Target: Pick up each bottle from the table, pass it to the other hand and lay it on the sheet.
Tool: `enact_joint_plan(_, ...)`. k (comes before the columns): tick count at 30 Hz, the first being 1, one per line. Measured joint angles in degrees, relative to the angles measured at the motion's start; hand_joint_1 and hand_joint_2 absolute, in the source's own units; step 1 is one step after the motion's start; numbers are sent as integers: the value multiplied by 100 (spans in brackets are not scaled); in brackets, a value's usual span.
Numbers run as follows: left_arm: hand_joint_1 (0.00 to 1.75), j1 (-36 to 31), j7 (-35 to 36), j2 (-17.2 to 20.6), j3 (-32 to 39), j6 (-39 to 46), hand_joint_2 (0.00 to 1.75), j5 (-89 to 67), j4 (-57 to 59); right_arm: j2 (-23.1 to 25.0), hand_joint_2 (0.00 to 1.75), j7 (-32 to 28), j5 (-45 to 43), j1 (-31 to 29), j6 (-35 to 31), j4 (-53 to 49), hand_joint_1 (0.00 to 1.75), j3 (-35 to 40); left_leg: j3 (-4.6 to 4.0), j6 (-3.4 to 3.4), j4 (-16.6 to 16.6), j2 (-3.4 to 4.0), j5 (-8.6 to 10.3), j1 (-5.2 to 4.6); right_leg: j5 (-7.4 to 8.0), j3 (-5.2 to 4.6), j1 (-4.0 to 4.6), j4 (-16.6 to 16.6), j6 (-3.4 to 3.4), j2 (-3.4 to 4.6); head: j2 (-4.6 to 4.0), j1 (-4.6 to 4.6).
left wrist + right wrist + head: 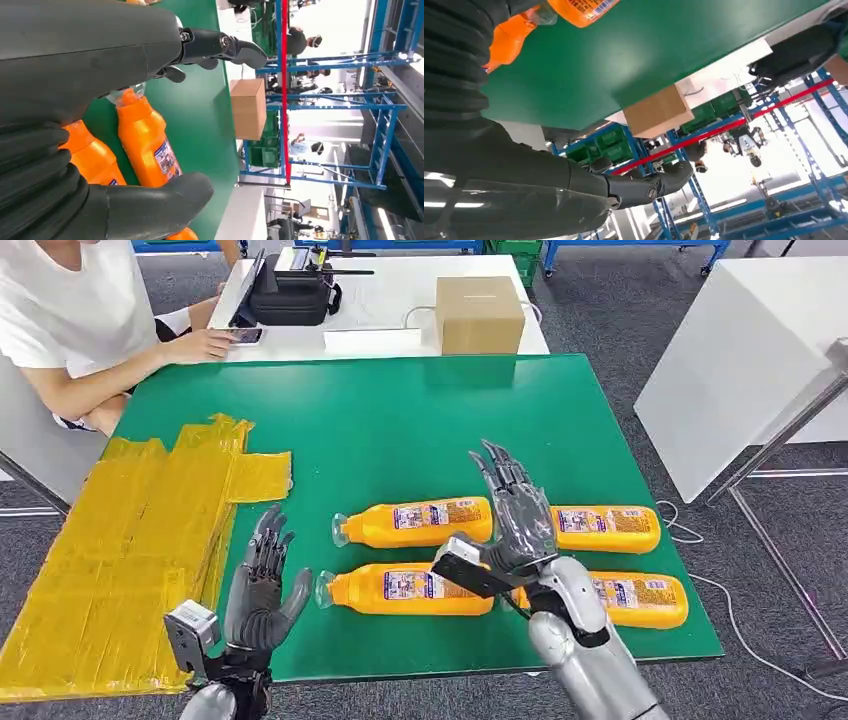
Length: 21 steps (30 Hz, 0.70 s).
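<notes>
Several orange bottles lie on their sides on the green table [400,420]: a far-left one [415,522], a near-left one [405,590], a far-right one [606,528] and a near-right one [640,598]. My right hand [515,510] hovers open above the gap between the far bottles, fingers stretched away from me, holding nothing. My left hand [262,585] stands open near the table's front edge, between the yellow sheet [140,540] and the near-left bottle's cap. Through the left hand's [100,100] fingers I see two orange bottles [145,140]. In the right wrist view an orange bottle [509,40] lies beside my right hand [524,175].
A person in a white shirt [60,320] sits at the far left with a phone [245,336]. Behind the green table stands a white table [400,300] with a cardboard box [478,314] and a black bag [290,295]. Another white table [740,360] stands at the right.
</notes>
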Motion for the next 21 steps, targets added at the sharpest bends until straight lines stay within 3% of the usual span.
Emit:
enact_joint_plan(7, 0, -187, 26, -50, 13, -232, 175, 100, 194, -35, 175, 13, -192, -782, 670, 786, 0, 196, -2, -3, 0, 1, 10, 0, 6, -2, 0, 0, 8, 1, 0, -2)
enact_joint_plan(12, 0, -338, 35, -96, -15, -317, 175, 131, 372, 72, 175, 9, -212, -1334, 855, 1548, 0, 437, -1, -3, 0, 0, 14, 0, 9, -1, 0, 1, 10, 0, 0, 0)
enact_joint_plan(21, 0, -499, 66, -118, -94, -352, 175, 192, 586, 312, 175, 9, -240, -1769, 894, 2543, 0, 717, -6, 0, 0, -1, 17, 0, 9, -5, 0, 1, 10, -1, 0, 0)
